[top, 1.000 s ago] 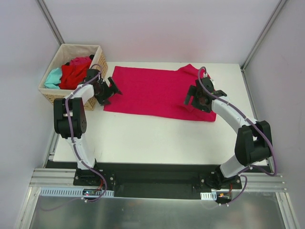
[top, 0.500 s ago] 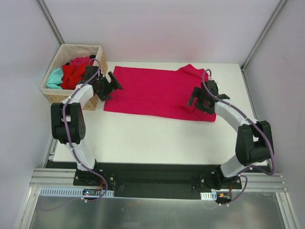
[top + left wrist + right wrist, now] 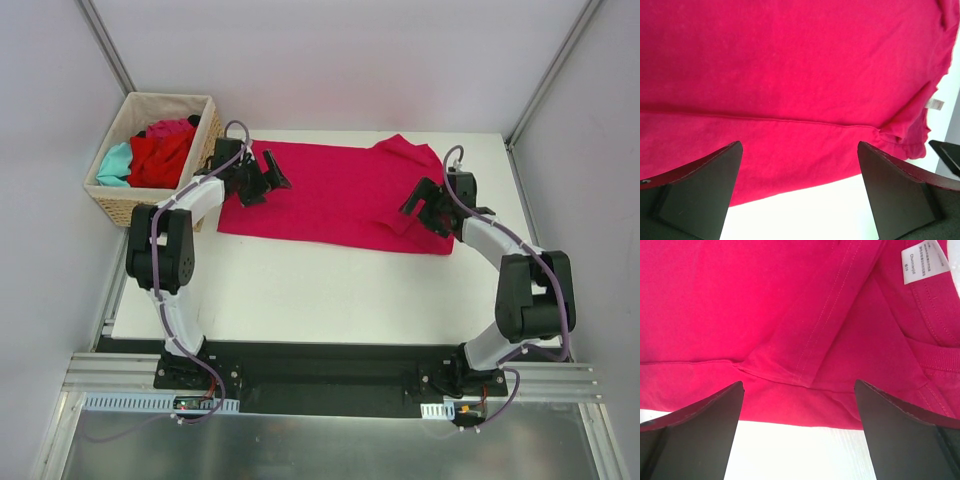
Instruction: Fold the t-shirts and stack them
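**Two open claws over a pink shirt**

A magenta-pink t-shirt (image 3: pixel 330 195) lies spread out flat on the far half of the white desk (image 3: pixel 320 290). It reaches from near the far left corner to well short of the right edge.

The left claw (image 3: pixel 266 176) is over the left end of the shirt. Its two fingers are spread wide apart and nothing is between them. In the left wrist view, the left claw (image 3: pixel 800 146) has pink cloth and some white desk under the gap.

The right claw (image 3: pixel 418 205) is over the right end, near the shirt's front edge. It is wide open too and grips nothing. A white label (image 3: pixel 924 261) shows by the collar.

A wicker basket (image 3: pixel 150 100) sits by the far left corner. In it are a red t-shirt (image 3: pixel 160 158), a teal t-shirt (image 3: pixel 113 165) and a pink t-shirt (image 3: pixel 170 128), all bunched up.
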Robot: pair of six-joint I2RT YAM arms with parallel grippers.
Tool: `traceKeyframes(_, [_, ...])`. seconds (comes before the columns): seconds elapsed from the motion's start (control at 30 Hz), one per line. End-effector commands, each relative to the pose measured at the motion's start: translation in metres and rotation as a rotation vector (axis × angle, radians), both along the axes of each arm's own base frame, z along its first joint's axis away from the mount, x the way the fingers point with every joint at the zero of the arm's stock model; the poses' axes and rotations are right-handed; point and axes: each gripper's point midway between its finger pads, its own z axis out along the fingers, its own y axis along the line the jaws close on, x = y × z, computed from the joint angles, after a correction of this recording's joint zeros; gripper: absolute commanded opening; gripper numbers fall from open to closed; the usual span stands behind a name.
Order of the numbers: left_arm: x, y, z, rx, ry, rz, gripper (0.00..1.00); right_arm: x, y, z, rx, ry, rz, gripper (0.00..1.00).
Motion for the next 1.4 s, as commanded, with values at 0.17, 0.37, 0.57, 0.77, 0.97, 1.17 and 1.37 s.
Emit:
traceKeyframes(0.17, [0.014,0.007,-0.022,0.114,-0.002,0.046,0.99,0.012,-0.007,-0.010,0.029,-0.015,-0.038,0.97])
traceKeyframes(0.37, [0.005,0.029,-0.047,0.210,0.064,0.133,0.99,0.001,-0.016,-0.042,0.045,0.068,-0.082,0.97])
traceKeyframes(0.57, [-0.020,0.040,-0.072,0.270,0.146,0.192,0.99,-0.021,-0.026,-0.057,0.034,0.118,-0.134,0.97])
traceKeyframes(0.77, [-0.050,0.036,-0.076,0.351,0.159,0.216,0.99,-0.048,-0.036,-0.058,-0.004,0.144,-0.173,0.97])
traceKeyframes(0.97, [-0.100,0.013,-0.083,0.398,0.178,0.184,0.99,-0.078,-0.044,-0.053,-0.043,0.159,-0.179,0.96])
traceKeyframes(1.17, [-0.166,-0.011,-0.091,0.414,0.213,0.149,0.99,-0.109,-0.048,-0.045,-0.065,0.172,-0.162,0.96])
traceKeyframes(1.37, [-0.213,-0.002,-0.087,0.414,0.218,0.186,0.99,-0.147,-0.058,-0.041,-0.114,0.175,-0.158,0.97])
